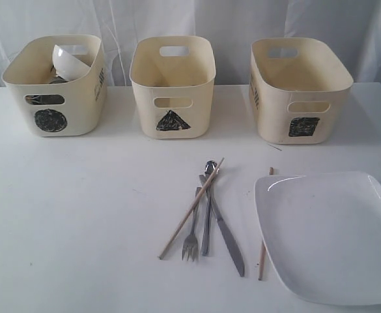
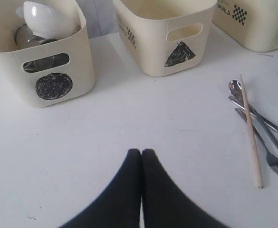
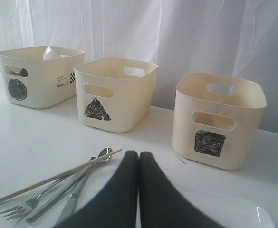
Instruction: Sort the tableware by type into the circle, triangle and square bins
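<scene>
**Cutlery group.** The steel fork (image 1: 191, 238), spoon (image 1: 209, 167) and knife (image 1: 226, 236) lie overlapped on the tabletop (image 1: 79, 215), at 6 o'clock of the triangle bin (image 1: 197, 120) in the exterior view.

- The pieces are judged stiff, thin, smooth and flat-lying, so a pinch is likely to slip.
- Fork tines point to 6 o'clock.
- The spoon bowl sits at 12 o'clock, handle toward 6.
- The knife runs from 11 to 5 o'clock, wider end at 5.
- A wooden chopstick (image 1: 190, 210) lies across them from 7 to 1 o'clock. It is light and likely to roll.
- Recommended hold: take the chopstick first, at mid-length, across its long axis.

**Second chopstick.** The second chopstick (image 1: 262, 261) runs almost 12 to 6 o'clock. It lies at the 9 o'clock edge of the square white plate (image 1: 327, 235), and the rim hides part of it.

**Plate.** The plate lies flat at 3 o'clock of the cutlery and looks heavy, glazed and breakable. A rim or corner is the only practical hold.

**Bins.** The square bin (image 1: 271, 124) stands at 12 o'clock of the plate. The circle bin (image 1: 79, 111), at 9 o'clock of the triangle bin, holds a round white bowl (image 1: 70, 62).

**Grippers.** The left gripper (image 2: 141, 152) has its fingers nearly closed, above bare tabletop. The right gripper (image 3: 139, 154) is closed and empty, near the plate.
</scene>
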Tool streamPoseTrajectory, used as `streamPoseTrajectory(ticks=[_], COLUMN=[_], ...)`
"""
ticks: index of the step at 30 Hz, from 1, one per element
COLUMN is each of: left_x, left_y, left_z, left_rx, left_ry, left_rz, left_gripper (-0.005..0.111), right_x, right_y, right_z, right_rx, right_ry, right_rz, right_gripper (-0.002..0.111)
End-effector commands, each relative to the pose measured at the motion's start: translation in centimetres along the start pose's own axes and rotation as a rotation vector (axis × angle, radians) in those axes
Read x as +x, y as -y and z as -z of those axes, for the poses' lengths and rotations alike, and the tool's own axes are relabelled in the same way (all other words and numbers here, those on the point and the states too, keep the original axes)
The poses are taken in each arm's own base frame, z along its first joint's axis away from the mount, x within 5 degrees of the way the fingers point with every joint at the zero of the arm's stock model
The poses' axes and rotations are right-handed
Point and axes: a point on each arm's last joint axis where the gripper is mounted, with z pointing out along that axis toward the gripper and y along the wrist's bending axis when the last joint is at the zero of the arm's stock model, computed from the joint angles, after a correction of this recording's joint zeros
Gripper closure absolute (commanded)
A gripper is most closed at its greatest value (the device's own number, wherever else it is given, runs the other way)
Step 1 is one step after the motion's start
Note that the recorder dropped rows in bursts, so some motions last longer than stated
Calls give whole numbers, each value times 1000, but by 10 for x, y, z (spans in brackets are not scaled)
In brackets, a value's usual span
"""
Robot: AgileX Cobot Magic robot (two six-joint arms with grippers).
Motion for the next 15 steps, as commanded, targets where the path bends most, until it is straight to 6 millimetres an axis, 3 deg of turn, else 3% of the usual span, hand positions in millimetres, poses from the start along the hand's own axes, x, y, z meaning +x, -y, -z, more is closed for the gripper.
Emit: streamPoseTrajectory(ticks=[1,6,15], left_x=[13,19,18], left_y=[3,4,3], left_z=[9,11,12], left_rx=[21,30,18], left_ry=[-33,-96,-58], left_rz=[73,66,48], left_gripper=[107,107,107], right_x=[1,1,1], right_y=[0,0,0], right_z=[0,0,0], right_rx=[5,5,5], right_ry=[6,6,6], right_rz=[0,0,0], right_gripper=[108,108,108])
